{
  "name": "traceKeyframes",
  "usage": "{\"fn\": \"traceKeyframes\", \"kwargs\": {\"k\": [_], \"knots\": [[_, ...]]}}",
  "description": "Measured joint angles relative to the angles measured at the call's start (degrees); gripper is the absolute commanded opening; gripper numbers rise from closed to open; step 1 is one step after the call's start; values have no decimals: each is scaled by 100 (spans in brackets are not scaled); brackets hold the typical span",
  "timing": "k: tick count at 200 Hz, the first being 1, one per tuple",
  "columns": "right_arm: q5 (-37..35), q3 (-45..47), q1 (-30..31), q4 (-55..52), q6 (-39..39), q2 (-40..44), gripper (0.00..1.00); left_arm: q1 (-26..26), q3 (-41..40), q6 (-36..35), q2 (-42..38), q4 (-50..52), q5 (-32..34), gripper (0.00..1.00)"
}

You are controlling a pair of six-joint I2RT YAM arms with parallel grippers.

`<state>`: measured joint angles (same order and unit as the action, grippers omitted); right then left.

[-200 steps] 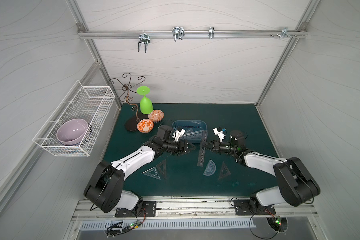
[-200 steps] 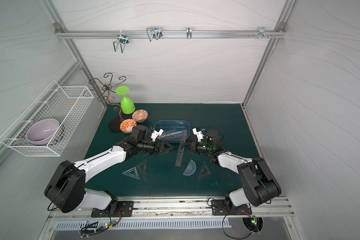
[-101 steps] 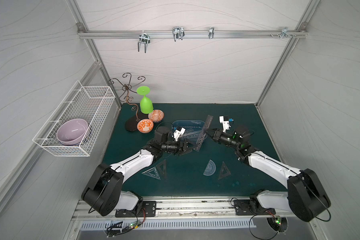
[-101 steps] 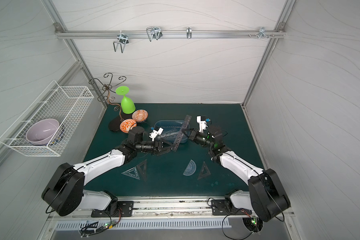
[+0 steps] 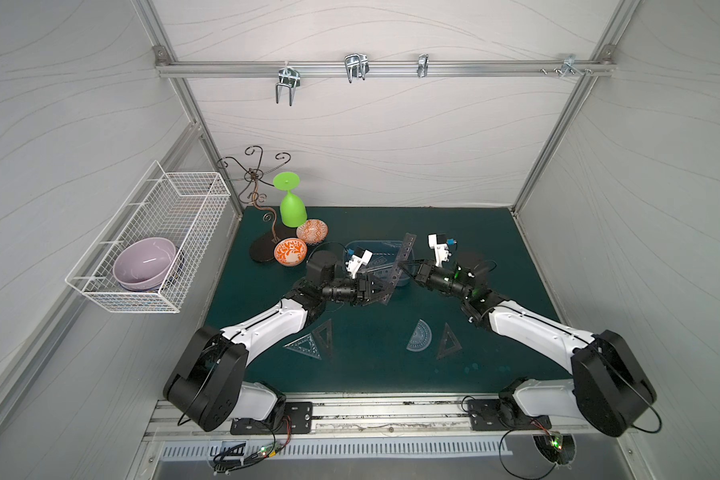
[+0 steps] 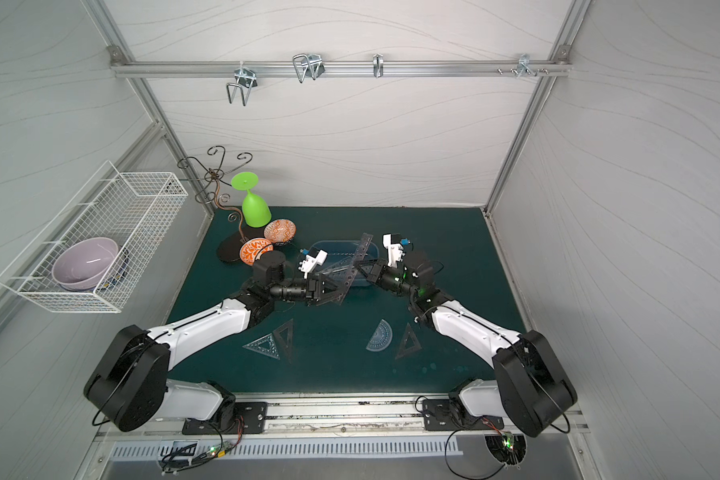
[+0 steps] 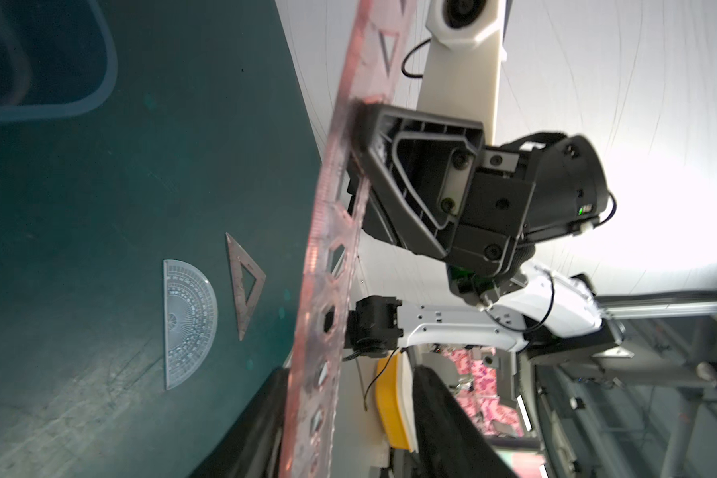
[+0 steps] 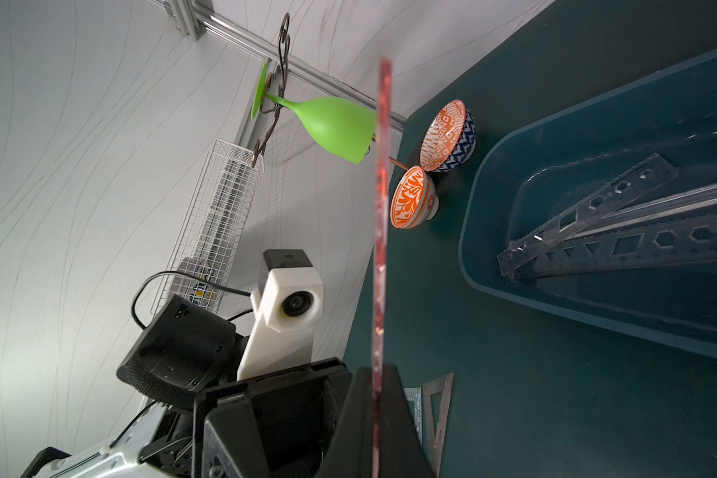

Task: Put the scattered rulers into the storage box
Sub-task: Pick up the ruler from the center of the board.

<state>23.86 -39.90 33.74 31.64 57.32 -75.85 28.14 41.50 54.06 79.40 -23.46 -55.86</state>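
**A:** What takes up the most room?

**B:** A dark green desk (image 5: 371, 374) between white walls. A white wire basket (image 5: 175, 216) hangs on the left wall with a lilac bowl (image 5: 144, 262) inside it.

**A:** And the storage box?

**B:** The storage box (image 5: 371, 242) sits toward the back of the desk, around the middle, near two patterned bowls (image 5: 290, 251). The right wrist view shows several clear straight rulers (image 8: 621, 219) lying slanted inside it, with their low ends on its floor.

**A:** Is anything in the air?

**B:** A long smoky ruler (image 5: 407, 249) is held off the desk at a tilt. In both top views it crosses the right end of the box, and its lower end reaches out past the box's front rim.

**A:** Who has it?

**B:** The right pincer (image 5: 407, 276) is clamped tight on it at about mid-length.

**A:** And the left one?

**B:** The left pincer (image 5: 377, 291) has a jaw on each side of the ruler's lower end, but the jaws are parted. The left wrist view shows a clear gap between the strip and one finger, so it is not gripping.

**A:** What lies loose?

**B:** Four small pieces lie flat on the front half of the desk. On the left, a clear set square (image 5: 304, 345) lies right against a dark set square (image 5: 324, 332). On the right, a clear protractor (image 5: 419, 336) lies just beside a second dark set square (image 5: 449, 343).
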Motion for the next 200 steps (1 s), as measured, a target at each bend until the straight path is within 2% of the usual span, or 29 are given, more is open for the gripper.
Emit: {"fn": "traceKeyframes", "kwargs": {"k": [21,39,54,72,85,114,152,200], "knots": [[-28,-35,48,4,15,-46,0,-4,-17,28,0,9,-13,21],[-46,-37,66,2,17,-46,0,-13,-42,-15,-2,61,-17,0],[-44,-48,70,-20,11,-48,0,-24,-39,-66,-28,188,0,0],[42,-85,59,-74,-22,-76,16,-28,-35,-203,-129,444,15,0],[315,-190,-68,-133,-114,-181,32,-46,15,-354,-212,713,7,0],[1316,-761,-769,-251,-319,-741,47,-74,157,-763,-400,1311,-179,0],[2645,-1318,-1550,-262,-350,-1362,51,-111,315,-1235,-570,1823,-494,0],[3554,-1440,-1648,107,46,-1515,50,-258,367,-1482,-586,2072,-651,0]]}}
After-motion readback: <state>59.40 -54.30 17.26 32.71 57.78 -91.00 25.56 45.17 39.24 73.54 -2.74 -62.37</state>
